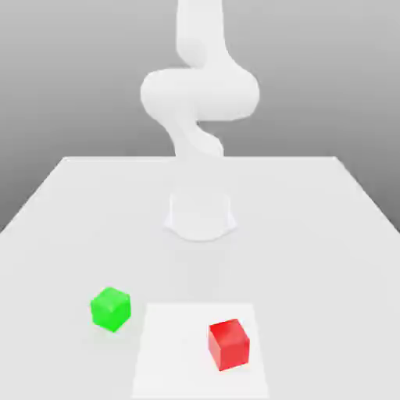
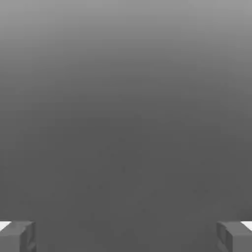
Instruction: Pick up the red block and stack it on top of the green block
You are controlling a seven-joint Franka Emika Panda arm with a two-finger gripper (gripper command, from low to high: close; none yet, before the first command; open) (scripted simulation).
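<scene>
The red block (image 1: 229, 344) rests on a paler square patch near the table's front, towards the exterior view's right. The green block (image 1: 110, 308) sits on the table to the exterior view's left of it, a short gap apart. In the hand view my gripper (image 2: 126, 236) is open, its two grey fingertips (image 2: 17, 236) far apart with nothing between them, facing a plain grey backdrop. The white arm (image 1: 199, 94) rises from its base at the table's middle and bends upward out of the picture.
The white table (image 1: 78, 219) stretches wide around the arm's round base (image 1: 200, 215). The paler square patch (image 1: 187, 351) lies at the front edge under the red block.
</scene>
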